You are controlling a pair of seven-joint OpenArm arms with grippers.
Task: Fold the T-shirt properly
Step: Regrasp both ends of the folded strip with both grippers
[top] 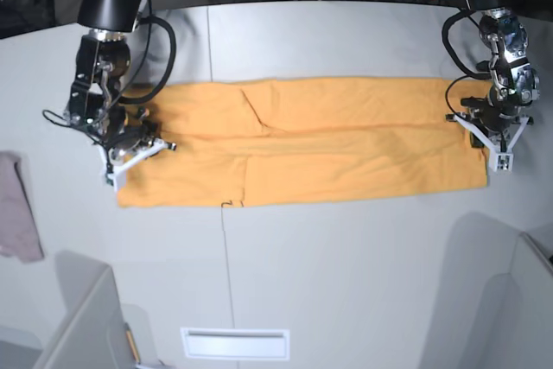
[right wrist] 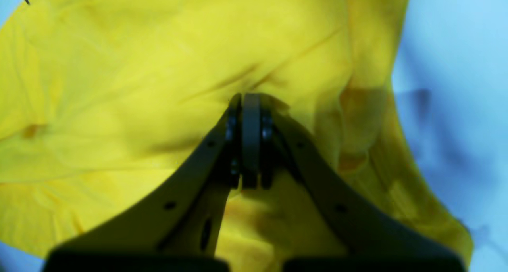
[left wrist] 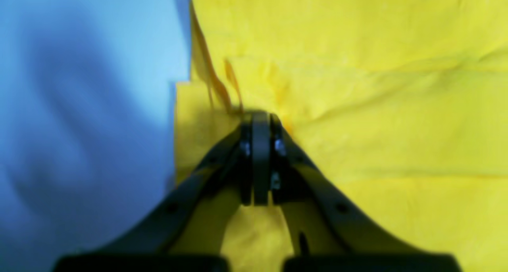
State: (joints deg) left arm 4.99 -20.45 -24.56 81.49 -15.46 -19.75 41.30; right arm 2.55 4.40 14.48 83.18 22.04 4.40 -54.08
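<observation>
A: Looking at the base view, you have the shirt (top: 302, 140) spread on the table (top: 346, 265) as a long band, already folded lengthwise, with an arm at each end.

B: And the grips?

A: Your left gripper (left wrist: 260, 119) is clenched on the shirt's edge where it meets the bare table. Your right gripper (right wrist: 251, 101) is clenched on bunched cloth at the other end.

B: What could spoil it from here?

A: I'd say uneven lifting. If you raise one end sooner, the lengthwise fold may slide open. The right end looks rumpled, so you may be pinching only the top layer, and the lower one would stay behind.

B: Anything nearby?

A: A pink cloth (top: 17, 209) lies at the table's edge, well apart from the shirt.
</observation>
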